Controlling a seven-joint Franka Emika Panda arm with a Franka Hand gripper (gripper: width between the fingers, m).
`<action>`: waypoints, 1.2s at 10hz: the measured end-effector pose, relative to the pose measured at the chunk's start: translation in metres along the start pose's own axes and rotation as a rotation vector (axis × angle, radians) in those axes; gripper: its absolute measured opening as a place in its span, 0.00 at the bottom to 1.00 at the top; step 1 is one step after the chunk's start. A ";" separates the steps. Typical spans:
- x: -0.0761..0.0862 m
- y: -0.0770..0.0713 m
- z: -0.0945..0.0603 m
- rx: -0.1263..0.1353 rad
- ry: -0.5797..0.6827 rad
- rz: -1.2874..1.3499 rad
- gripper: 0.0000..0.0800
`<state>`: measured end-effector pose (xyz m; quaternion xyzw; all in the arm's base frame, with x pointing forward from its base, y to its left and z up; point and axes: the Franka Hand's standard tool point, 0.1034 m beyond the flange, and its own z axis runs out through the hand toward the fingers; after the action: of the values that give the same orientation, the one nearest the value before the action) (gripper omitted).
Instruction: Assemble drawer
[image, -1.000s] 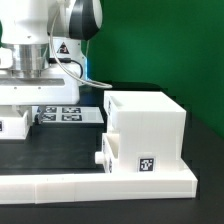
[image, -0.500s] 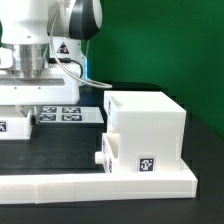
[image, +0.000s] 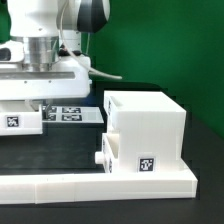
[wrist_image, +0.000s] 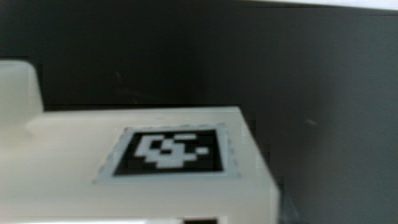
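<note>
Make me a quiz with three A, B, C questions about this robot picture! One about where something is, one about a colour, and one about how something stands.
1. Where is the marker board?
A. on top of the casing
B. flat on the table, to the exterior view's left of the casing
C. hanging on the backdrop

2. What colour is the backdrop?
A. red
B. green
C. yellow

3. How does the casing stand?
A. upright on the table
B. tipped on its side
C. lifted in the air

Answers:
1 B, its tags lie flat beside the casing.
2 B, the wall behind is green.
3 A, its base rests on the table.
</note>
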<state>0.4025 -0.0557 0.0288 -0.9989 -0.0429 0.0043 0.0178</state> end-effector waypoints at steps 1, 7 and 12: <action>0.008 -0.002 -0.011 0.004 0.003 -0.045 0.05; 0.013 -0.003 -0.011 -0.005 0.008 -0.357 0.05; 0.050 0.001 -0.024 -0.037 -0.029 -0.885 0.05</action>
<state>0.4527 -0.0530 0.0527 -0.8844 -0.4665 0.0096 -0.0005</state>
